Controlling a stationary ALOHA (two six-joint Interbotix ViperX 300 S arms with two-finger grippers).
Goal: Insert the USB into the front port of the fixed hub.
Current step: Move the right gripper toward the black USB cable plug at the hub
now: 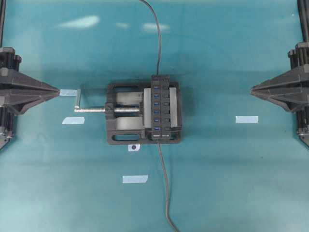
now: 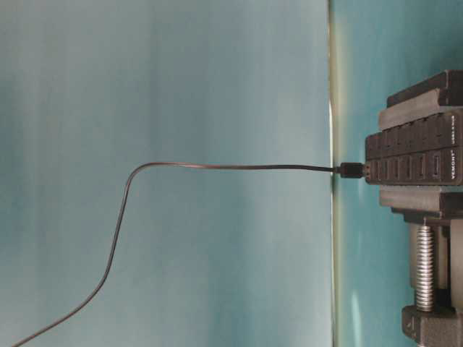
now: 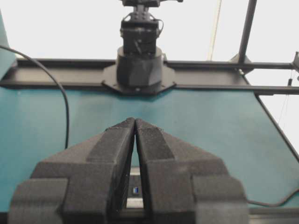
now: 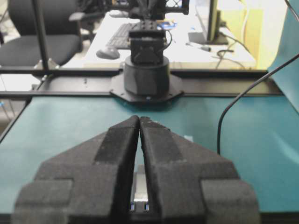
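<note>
The fixed hub (image 1: 160, 107) is a long black strip with blue slots, clamped in a black vise (image 1: 120, 133) at the table's middle. In the table-level view the USB (image 2: 352, 170) sits against the end face of the hub (image 2: 412, 168), seemingly pushed into its front port. Its thin cable (image 1: 164, 183) trails off toward the far edge. My left gripper (image 1: 58, 91) (image 3: 135, 120) is shut and empty, far left of the vise. My right gripper (image 1: 251, 89) (image 4: 140, 117) is shut and empty, far to the right.
The vise's silver screw handle (image 1: 78, 100) sticks out to the left. The hub's own thicker cable (image 1: 158, 38) runs to the near edge. Several pale tape marks, such as one tape mark (image 1: 246, 119), lie on the teal table (image 1: 217, 169).
</note>
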